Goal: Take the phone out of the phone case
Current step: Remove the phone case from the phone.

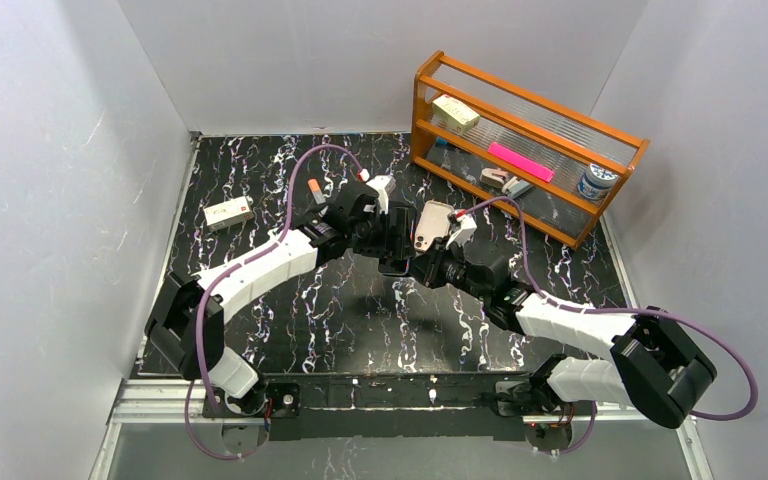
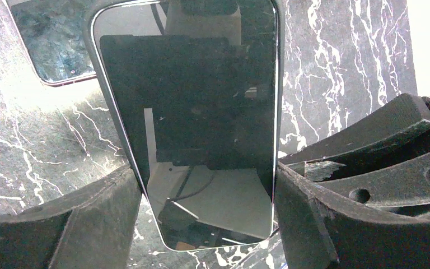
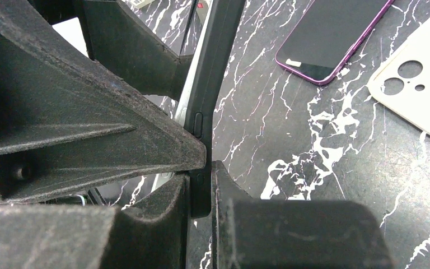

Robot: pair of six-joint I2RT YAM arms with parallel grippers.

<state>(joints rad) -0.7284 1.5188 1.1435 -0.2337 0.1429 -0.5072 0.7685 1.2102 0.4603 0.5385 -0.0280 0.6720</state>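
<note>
Phone [image 2: 196,129], seated in its dark case [image 3: 208,67], is held above the marble table [image 1: 290,320]. We find the left gripper [image 2: 206,193] clamped across its long edges and the right gripper [image 3: 201,165] pinching one side.

On my overhead feed, a black counter [image 1: 360,320] veined with white marbling is boxed in by plain pale walls at the left [image 1: 50,200], the top [image 1: 290,60] and the right [image 1: 720,150] of the frame. An orange wooden shelf rack [image 1: 421,115] stands angled at the upper right. The light looks soft and even to me.
</note>
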